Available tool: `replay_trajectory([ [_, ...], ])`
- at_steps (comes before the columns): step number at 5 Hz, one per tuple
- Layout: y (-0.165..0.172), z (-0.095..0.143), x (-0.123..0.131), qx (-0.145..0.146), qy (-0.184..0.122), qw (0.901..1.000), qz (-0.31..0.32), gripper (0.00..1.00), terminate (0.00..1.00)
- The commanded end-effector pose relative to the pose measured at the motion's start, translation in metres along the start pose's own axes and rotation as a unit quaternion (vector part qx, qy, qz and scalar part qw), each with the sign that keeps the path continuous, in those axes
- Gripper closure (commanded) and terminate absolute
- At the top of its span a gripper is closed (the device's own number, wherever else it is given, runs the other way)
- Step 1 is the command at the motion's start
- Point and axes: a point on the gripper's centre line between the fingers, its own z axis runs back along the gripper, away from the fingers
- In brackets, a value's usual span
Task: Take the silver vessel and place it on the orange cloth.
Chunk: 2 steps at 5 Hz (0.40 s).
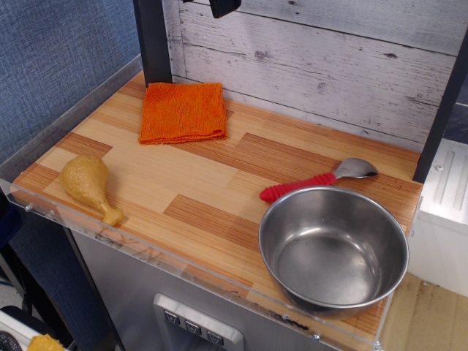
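Observation:
The silver vessel (pixel 333 250) is a large shiny steel bowl standing upright and empty at the front right corner of the wooden tabletop. The orange cloth (pixel 183 111) lies folded flat at the back left, near the white plank wall. Only a small black part of the gripper (pixel 223 6) shows at the top edge, above and just right of the cloth and far from the bowl. Its jaws are cut off by the frame, so I cannot tell whether they are open or shut. Nothing is held in view.
A red-handled metal spoon (pixel 316 180) lies just behind the bowl. A tan toy chicken drumstick (pixel 89 186) lies at the front left. A black post (pixel 153 40) stands behind the cloth's left side. A clear lip edges the table's front (pixel 146 252).

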Motion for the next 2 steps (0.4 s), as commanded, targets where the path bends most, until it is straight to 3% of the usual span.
replay_trajectory([
  [1, 0.0, 0.0, 0.0, 0.0, 0.0, 1.0, 0.0, 0.0, 0.0],
  [2, -0.028, -0.012, -0.002, 0.0, 0.009, 0.9998, 0.018, 0.0, 0.0],
])
